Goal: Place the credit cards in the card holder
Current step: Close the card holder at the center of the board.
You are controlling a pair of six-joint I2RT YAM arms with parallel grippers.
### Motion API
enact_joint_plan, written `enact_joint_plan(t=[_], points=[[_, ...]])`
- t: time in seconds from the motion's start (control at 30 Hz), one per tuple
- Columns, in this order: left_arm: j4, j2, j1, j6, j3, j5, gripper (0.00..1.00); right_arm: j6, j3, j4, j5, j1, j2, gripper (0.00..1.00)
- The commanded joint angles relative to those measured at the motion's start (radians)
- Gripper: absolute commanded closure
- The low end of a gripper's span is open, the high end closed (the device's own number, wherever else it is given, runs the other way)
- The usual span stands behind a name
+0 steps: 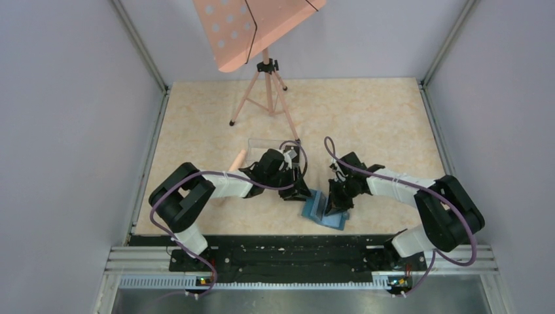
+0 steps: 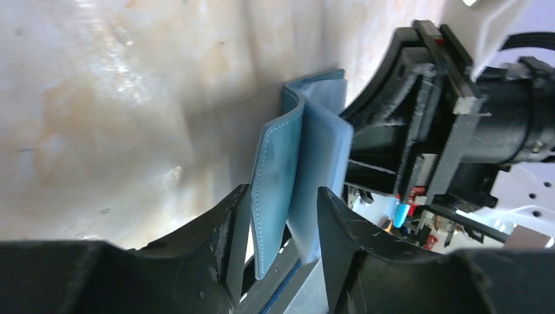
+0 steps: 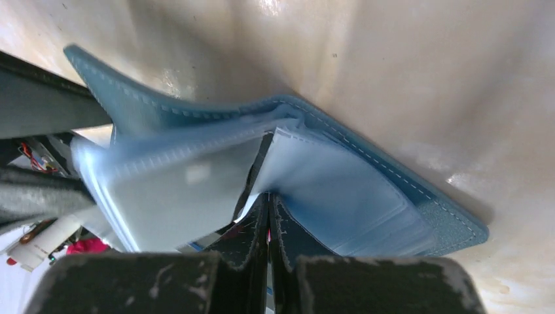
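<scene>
The teal card holder (image 1: 325, 210) lies open on the table between both grippers. My left gripper (image 1: 300, 191) stands at its left side. In the left wrist view (image 2: 283, 245) its jaws are closing round the upright teal flap (image 2: 278, 170) and a light blue pocket sheet (image 2: 324, 150). My right gripper (image 1: 338, 198) is shut, and its tips (image 3: 267, 196) press into the fold between the light blue pockets (image 3: 340, 196). A thin dark edge (image 3: 256, 171), perhaps a black card, runs beside the tips. The stack of cards is hidden.
A clear plastic box (image 1: 262, 145) stands just behind my left wrist. A pink music stand on a tripod (image 1: 265, 85) stands at the back. Grey walls close in the table on the left, right and back.
</scene>
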Motion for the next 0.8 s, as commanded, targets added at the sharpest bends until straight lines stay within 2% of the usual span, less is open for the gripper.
enact_joint_plan(t=[0.0, 0.13, 0.4, 0.5, 0.6, 0.77], points=[[0.128, 0.012, -0.036, -0.031, 0.034, 0.133, 0.55, -0.016, -0.018, 0.110, 0.068, -0.008, 0.042, 1.00], [0.107, 0.011, -0.047, -0.028, 0.053, 0.130, 0.56, -0.018, -0.026, 0.120, 0.060, -0.018, 0.026, 1.00], [-0.086, 0.012, -0.058, 0.057, 0.114, 0.057, 0.59, -0.024, -0.026, 0.111, 0.056, -0.023, 0.008, 1.00], [-0.143, 0.012, -0.060, 0.083, 0.136, 0.038, 0.63, -0.026, -0.027, 0.112, 0.055, -0.023, 0.009, 1.00], [-0.154, 0.020, -0.062, 0.090, 0.150, 0.042, 0.68, -0.031, -0.026, 0.112, 0.054, -0.023, 0.009, 1.00], [-0.154, 0.046, -0.072, 0.092, 0.171, 0.062, 0.69, -0.046, -0.027, 0.125, 0.044, -0.022, 0.004, 1.00]])
